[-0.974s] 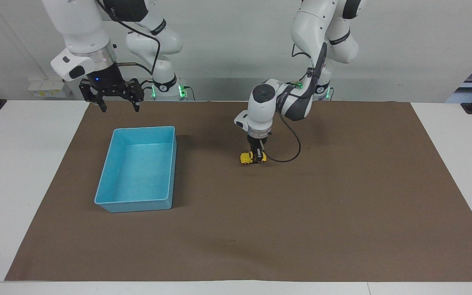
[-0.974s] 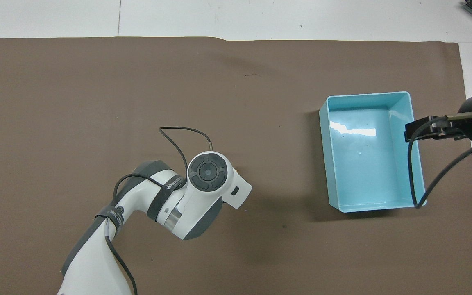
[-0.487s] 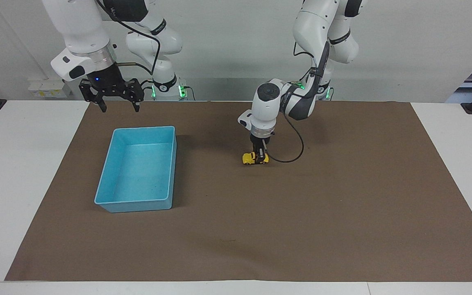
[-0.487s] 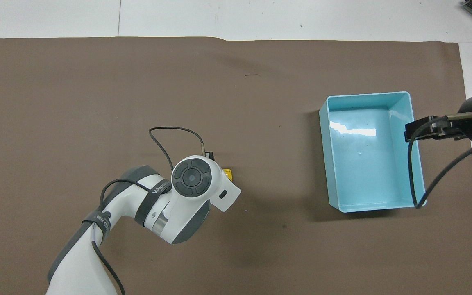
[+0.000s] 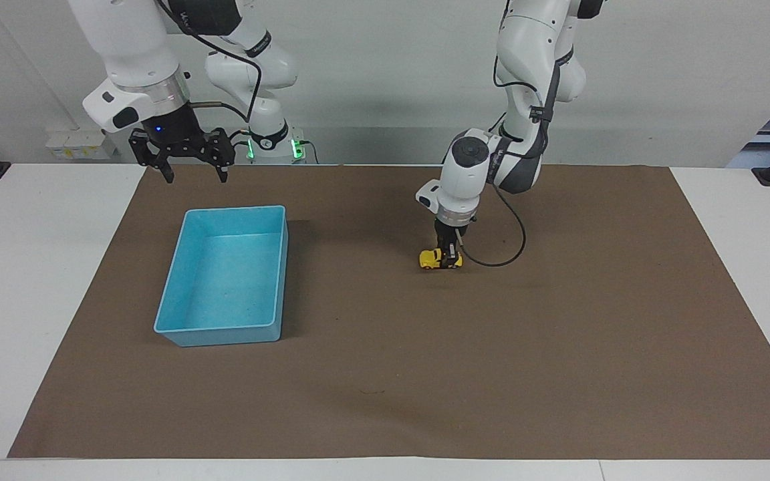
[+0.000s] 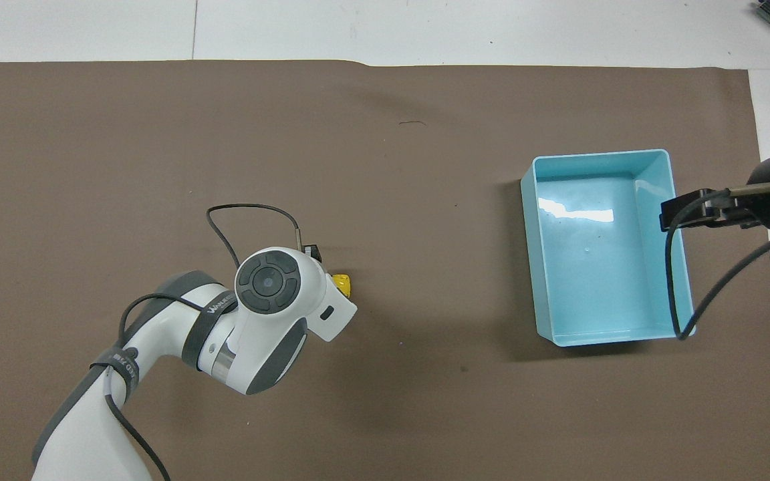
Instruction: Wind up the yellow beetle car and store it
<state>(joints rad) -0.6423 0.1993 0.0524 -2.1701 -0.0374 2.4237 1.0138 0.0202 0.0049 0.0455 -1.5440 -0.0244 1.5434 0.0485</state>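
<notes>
The left gripper point(image 5: 449, 257), pointing straight down, is clamped on the yellow beetle car point(image 5: 433, 259), which sits on the brown mat point(image 5: 492, 367) well apart from the blue bin point(image 5: 228, 334), while the right gripper point(image 5: 194, 175) waits wide open over the mat's edge just beside that bin.

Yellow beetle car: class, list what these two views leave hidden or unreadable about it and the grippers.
- Overhead view: the left arm's wrist covers most of the yellow beetle car; one end shows.
- Facing view: the left gripper hides the car's middle.
- Overhead view: the right gripper is only partly seen above the blue bin.
</notes>
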